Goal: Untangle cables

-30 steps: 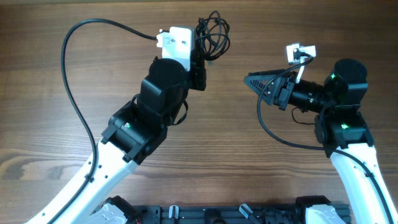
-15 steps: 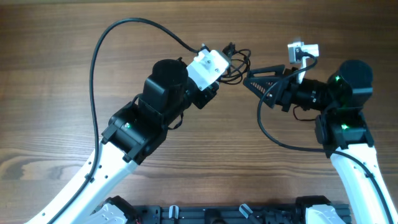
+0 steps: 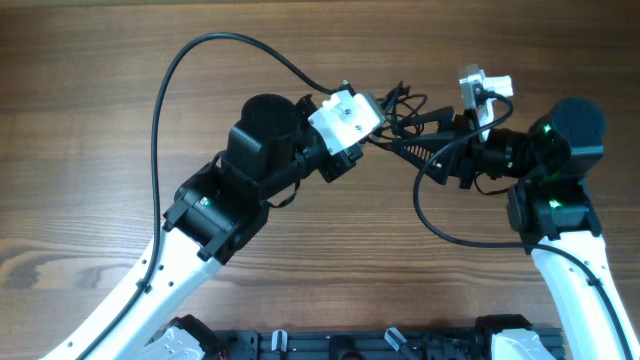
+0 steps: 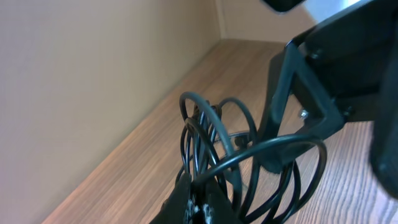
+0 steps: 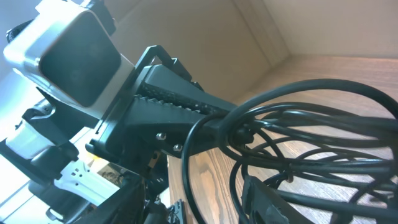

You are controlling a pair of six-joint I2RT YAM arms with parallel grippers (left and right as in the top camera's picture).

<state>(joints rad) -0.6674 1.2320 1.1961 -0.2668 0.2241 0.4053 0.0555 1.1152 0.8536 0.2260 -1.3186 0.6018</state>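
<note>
The cables (image 3: 399,107) are a bundle of thin black looped cords, lifted off the wooden table. My left gripper (image 3: 377,122) is shut on the bundle at its near side. In the left wrist view its fingers (image 4: 200,208) pinch the cords (image 4: 249,155) and the loops fan out above. My right gripper (image 3: 402,134) is open, with its fingers on either side of the loops. In the right wrist view its fingers (image 5: 199,202) flank the cords (image 5: 311,134), and the left gripper's fingers (image 5: 180,106) hold them from the left. No plug ends show clearly.
The left arm's thick black cable (image 3: 168,90) arcs over the table's left half (image 3: 80,200). The right arm's cable (image 3: 430,212) loops below its wrist. A beige wall (image 4: 74,81) runs along the table's far edge.
My left gripper has swung right with the bundle, from the back centre toward the right arm. My right gripper has moved only a little, and its open fingers now flank the loops.
</note>
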